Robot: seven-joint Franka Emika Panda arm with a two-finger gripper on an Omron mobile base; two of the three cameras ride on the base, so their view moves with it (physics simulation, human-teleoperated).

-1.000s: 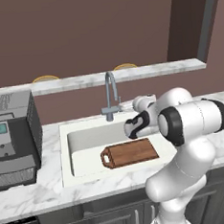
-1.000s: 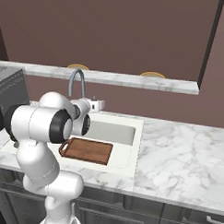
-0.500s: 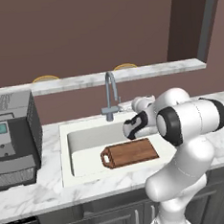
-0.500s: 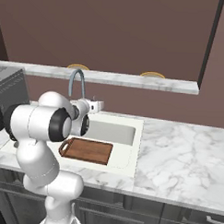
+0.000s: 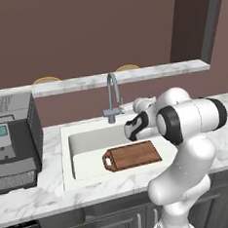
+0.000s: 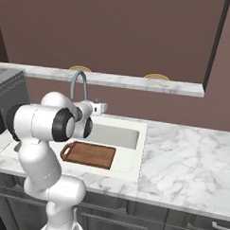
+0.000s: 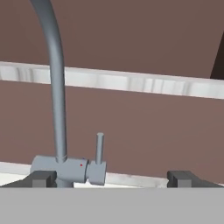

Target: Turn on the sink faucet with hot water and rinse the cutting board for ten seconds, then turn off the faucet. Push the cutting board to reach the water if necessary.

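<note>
Gripper (image 7: 112, 179) faces tall slim grey metal gooseneck faucet (image 7: 56, 109); 2 dark fingertips (image 7: 43, 178) spread wide, nothing between them. Small side lever (image 7: 99, 148) stands upright just beyond fingers, nearer one fingertip than the other (likely lined up so hand can reach lever for hot side). No stream visible, so faucet judged off. Wide off-white rectangular sink basin (image 5: 84, 140) holds flat reddish-brown wooden cutting board (image 5: 133, 156), lying flat below and behind fingers, handle end toward basin middle.
</note>
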